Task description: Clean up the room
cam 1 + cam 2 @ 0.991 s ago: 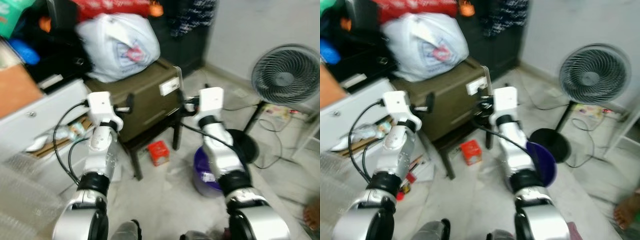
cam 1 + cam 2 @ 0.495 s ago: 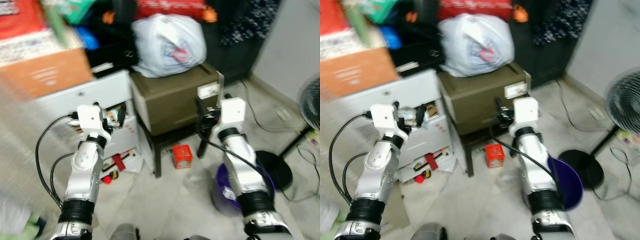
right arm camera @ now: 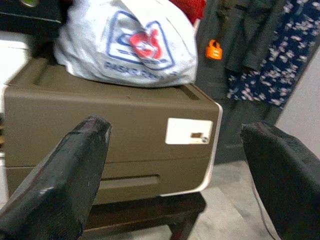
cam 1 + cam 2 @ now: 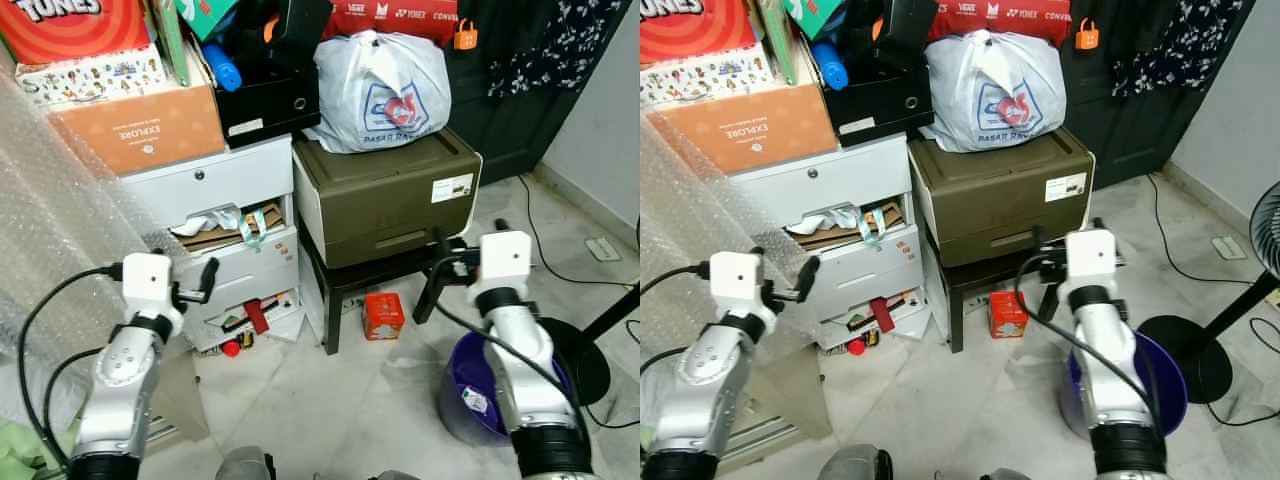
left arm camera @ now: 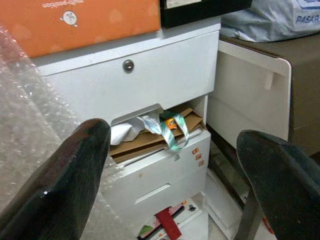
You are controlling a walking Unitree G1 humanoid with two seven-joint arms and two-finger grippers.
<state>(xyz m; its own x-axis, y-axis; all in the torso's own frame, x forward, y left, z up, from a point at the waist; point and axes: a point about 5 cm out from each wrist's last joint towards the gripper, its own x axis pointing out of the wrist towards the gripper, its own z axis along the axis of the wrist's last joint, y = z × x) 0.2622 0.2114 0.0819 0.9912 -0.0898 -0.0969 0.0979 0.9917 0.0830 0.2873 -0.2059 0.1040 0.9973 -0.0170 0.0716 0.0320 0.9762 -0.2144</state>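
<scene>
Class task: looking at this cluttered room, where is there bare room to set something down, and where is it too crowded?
Free: the floor tiles between the red box, the purple bucket and the drawer unit. Crowded: the brown storage box carries a white plastic bag; the drawer unit bears stacked boxes, with clutter spilling at its base.

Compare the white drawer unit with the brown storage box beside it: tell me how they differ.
The white drawer unit stands on the floor; the brown storage box sits raised on a dark stool. The unit's middle drawer is ajar, with cardboard and cloth spilling out; the box's drawers look shut. The unit carries cardboard boxes; the box carries a white plastic bag. Both are drawer furniture with things stacked on top.
</scene>
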